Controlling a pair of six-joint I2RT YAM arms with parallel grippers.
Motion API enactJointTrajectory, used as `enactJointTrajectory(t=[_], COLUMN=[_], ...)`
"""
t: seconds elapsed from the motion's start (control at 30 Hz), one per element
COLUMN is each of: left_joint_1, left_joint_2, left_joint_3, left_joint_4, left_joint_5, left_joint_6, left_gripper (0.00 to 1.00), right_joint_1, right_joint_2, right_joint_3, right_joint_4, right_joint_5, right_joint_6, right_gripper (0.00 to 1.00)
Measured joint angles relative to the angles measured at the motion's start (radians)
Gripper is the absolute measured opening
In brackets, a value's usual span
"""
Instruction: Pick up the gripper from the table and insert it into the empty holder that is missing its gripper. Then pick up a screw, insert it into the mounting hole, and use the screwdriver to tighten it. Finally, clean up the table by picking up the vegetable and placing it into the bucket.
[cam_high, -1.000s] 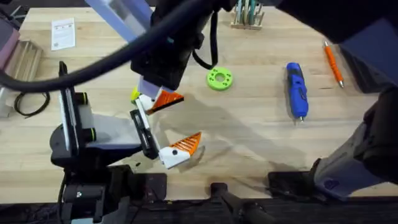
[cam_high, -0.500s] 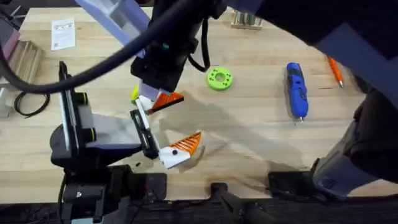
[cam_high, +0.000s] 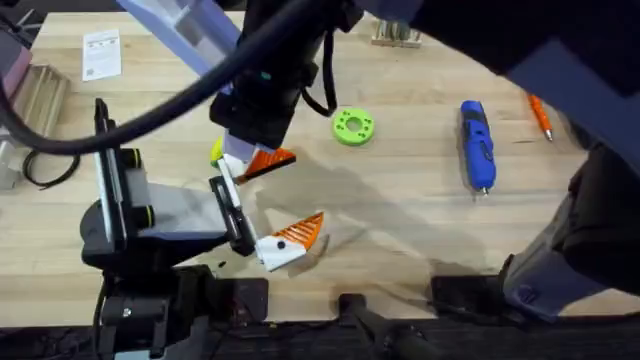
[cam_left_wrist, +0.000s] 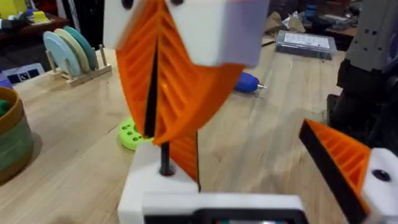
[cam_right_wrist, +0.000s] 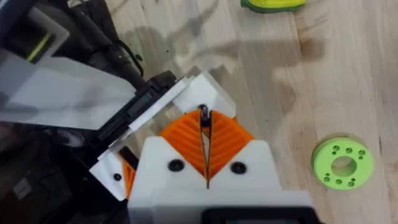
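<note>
The right arm is sweeping across the overhead view as a big dark blur, hiding much of the far tabletop (cam_high: 400, 225) and cutting off part of the slim orange tool (cam_high: 536, 105). Its right pincer (cam_high: 258, 160) is squeezing its orange pads tight together, pinching a thin dark pin that looks like a screw (cam_left_wrist: 165, 163); it is too small to be sure. Just beneath it, an orange ribbed piece with a black edge, apparently the gripper (cam_left_wrist: 185, 152), is sitting against the white holder (cam_left_wrist: 152, 186), though how deep it is seated is hard to tell.

The left pincer (cam_left_wrist: 249, 168) is standing wide, its one orange finger (cam_left_wrist: 339, 162) well apart from that holder.

The vegetable (cam_high: 216, 152) is peeking out beside the right arm, mostly covered. The bucket (cam_left_wrist: 12, 134) is being cut off at the frame edge. The screwdriver (cam_high: 477, 145) is lying alone with open wood all around, and the green disc (cam_high: 353, 126) likewise. A white card (cam_high: 102, 52) is carrying print too small to read.
</note>
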Motion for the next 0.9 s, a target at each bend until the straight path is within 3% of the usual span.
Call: enactJointTrajectory(t=[0.9], left_joint_1=[0.000], left_joint_2=[0.000], left_joint_3=[0.000], left_joint_4=[-0.001], left_joint_5=[0.003], left_joint_6=[-0.005], left_gripper=[0.985], right_joint_1=[0.009], right_joint_2=[0.008], right_joint_3=[0.002], right_joint_4=[-0.002], right_joint_5=[0.000], right_joint_6=[0.000], right_gripper=[0.006])
